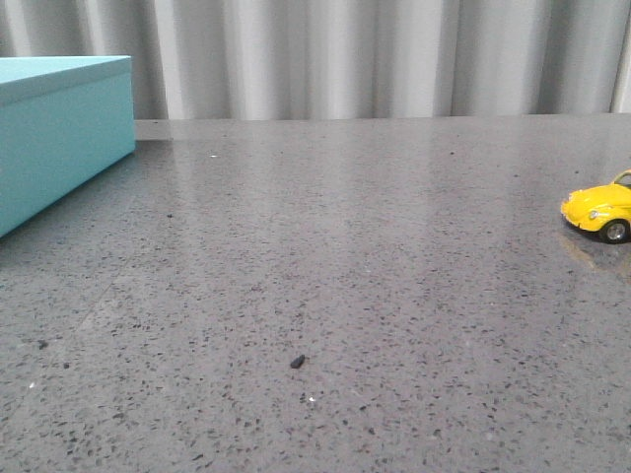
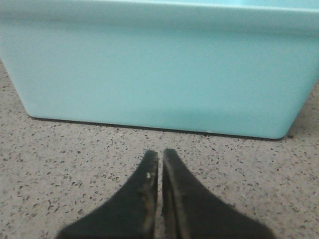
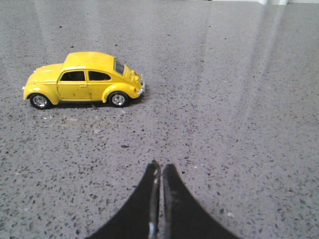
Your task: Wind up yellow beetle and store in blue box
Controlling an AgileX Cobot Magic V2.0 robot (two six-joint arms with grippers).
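The box [image 1: 61, 133] stands on the grey speckled bench [image 1: 325, 296] at its far left in the front view, open at the top, partly cut off by the picture's edge. The beetle [image 1: 601, 209] stands on its wheels on the bench well apart from the box, far over to the box's right, also half cut off by the edge of that view. A small dark speck [image 1: 297, 362] lies on the bench between them, nearer the camera than the box.

Neither arm shows in the front view. In the left wrist view the left tool [image 2: 160, 158] has its black fingers pressed together, holding nothing, tips near the box's side wall but not touching it. In the right wrist view the right tool [image 3: 160, 169] is likewise closed and empty, above bare bench, near the beetle but clear of it. The beetle shows its side there, all visible wheels on the bench.
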